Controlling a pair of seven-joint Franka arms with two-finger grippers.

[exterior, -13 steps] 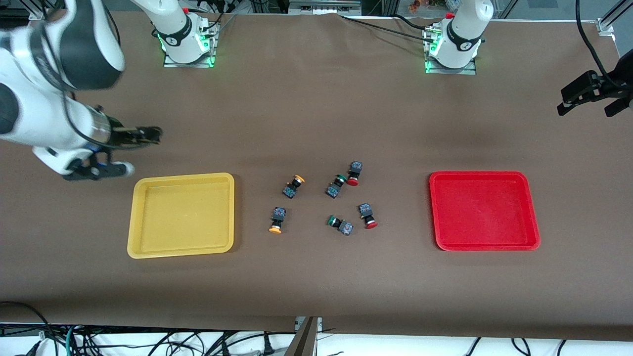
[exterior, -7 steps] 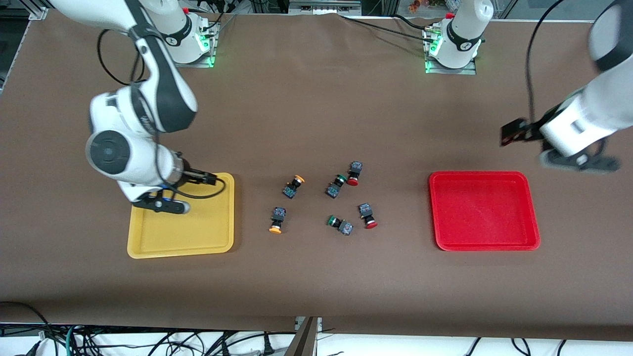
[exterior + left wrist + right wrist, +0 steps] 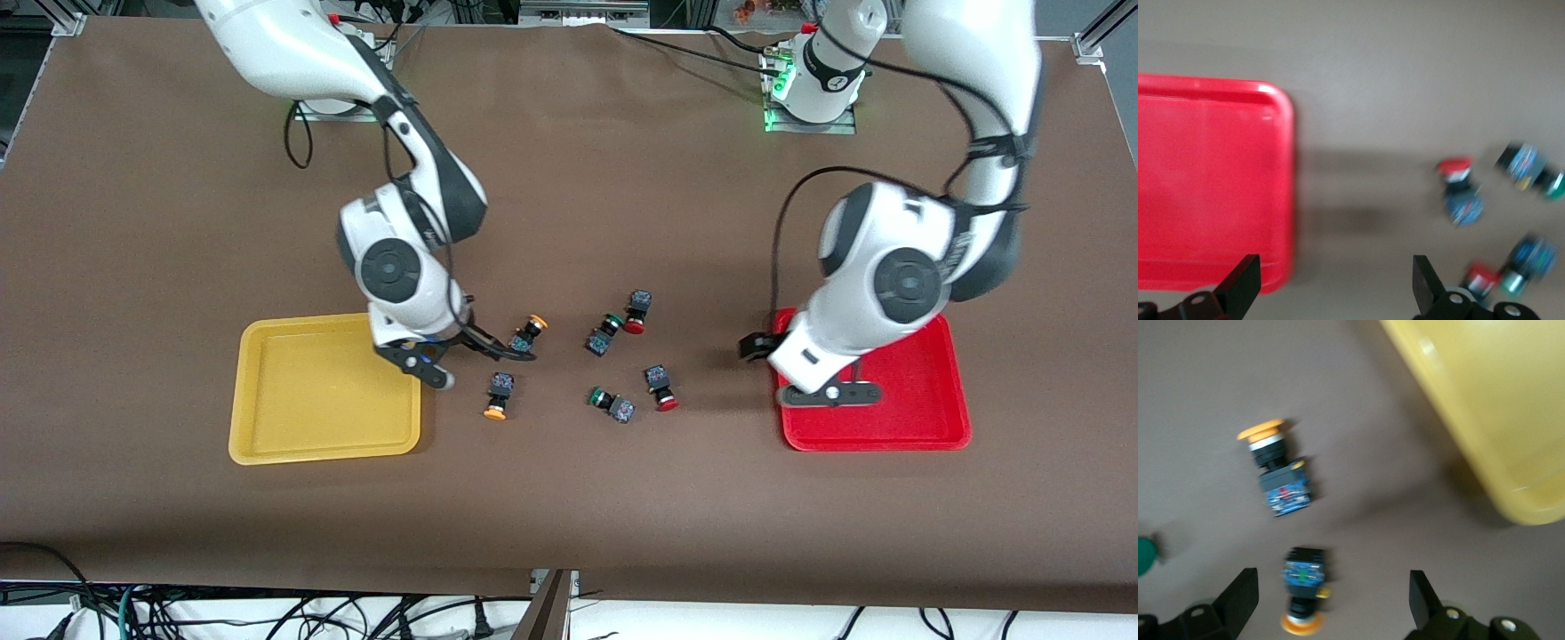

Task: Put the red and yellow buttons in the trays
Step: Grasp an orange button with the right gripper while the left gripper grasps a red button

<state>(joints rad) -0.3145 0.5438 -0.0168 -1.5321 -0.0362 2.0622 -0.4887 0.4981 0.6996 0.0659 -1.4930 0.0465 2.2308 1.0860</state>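
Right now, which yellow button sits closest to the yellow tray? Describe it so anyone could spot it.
Start at the yellow tray and look toward the table's middle. The nearest loose switch is that yellow button, lying just past the tray's rim. Its orange-yellow cap points toward the front camera, unlike the other yellow button.

Both arms are in from the surface's ends: the right tool (image 3: 484,348) now hangs open over the yellow-capped buttons (image 3: 526,334) beside the yellow tray (image 3: 267,444), the left tool (image 3: 756,348) open over the red tray's (image 3: 889,437) inner edge.
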